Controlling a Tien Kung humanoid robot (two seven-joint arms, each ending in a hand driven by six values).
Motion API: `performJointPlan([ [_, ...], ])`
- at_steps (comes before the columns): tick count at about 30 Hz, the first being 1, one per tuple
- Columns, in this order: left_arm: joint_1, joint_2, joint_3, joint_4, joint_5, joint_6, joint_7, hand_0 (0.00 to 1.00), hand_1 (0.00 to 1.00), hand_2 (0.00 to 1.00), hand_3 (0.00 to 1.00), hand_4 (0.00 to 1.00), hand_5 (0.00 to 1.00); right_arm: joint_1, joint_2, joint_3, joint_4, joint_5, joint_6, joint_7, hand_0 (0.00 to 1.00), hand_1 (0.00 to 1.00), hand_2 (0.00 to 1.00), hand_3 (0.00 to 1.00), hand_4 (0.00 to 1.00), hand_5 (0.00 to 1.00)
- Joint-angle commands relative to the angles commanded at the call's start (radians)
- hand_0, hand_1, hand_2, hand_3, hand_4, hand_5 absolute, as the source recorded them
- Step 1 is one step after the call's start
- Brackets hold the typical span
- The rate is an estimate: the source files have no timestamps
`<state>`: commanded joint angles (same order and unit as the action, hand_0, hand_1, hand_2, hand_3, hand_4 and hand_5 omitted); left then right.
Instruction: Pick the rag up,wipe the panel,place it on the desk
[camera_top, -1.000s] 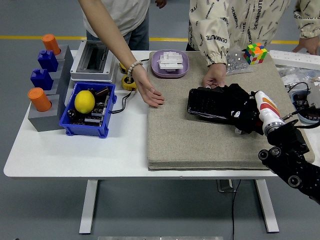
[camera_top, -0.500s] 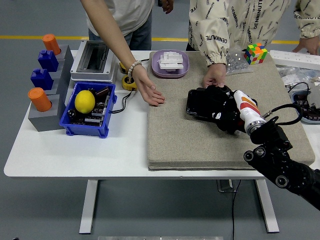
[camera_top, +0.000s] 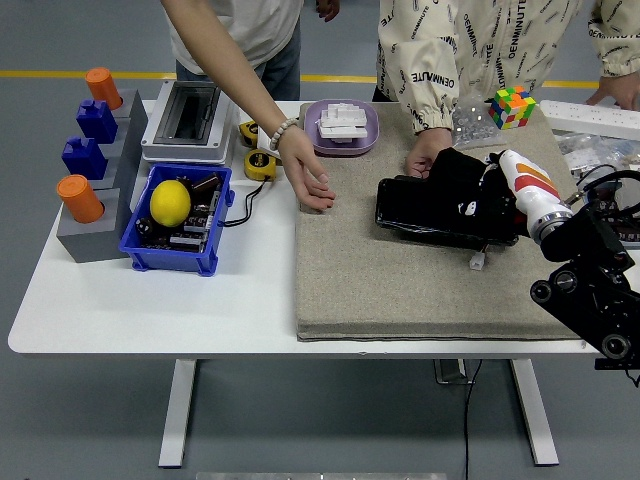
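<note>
- Rag (camera_top: 462, 190): black, pressed onto the black panel (camera_top: 425, 212).
- Right hand (camera_top: 485, 200): fingers curled over rag.
- Person's hand (camera_top: 422, 160): touches panel at 12 o'clock, on the grey mat (camera_top: 380, 280).

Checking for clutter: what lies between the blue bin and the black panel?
In the head view, between the blue bin and the black panel: a yellow tape measure with a black cord on the white table, a person's hand at the mat's edge, then bare grey mat.

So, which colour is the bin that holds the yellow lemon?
The bin is blue; the head view, the only one here, shows it at the table's left.
</note>
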<state>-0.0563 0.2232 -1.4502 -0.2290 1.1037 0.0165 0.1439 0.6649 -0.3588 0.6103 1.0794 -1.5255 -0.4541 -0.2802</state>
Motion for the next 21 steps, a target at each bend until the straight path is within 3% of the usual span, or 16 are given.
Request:
performJointPlan([
  [21, 0.006, -0.002, -0.007, 0.003, 0.003, 0.0, 0.0, 0.606, 0.642, 0.655, 0.56, 0.628, 0.442, -0.038, -0.069, 0.036, -0.017, -0.014, 0.015, -0.003, 0.286, 0.407, 0.44, 0.477, 0.962, 0.154],
])
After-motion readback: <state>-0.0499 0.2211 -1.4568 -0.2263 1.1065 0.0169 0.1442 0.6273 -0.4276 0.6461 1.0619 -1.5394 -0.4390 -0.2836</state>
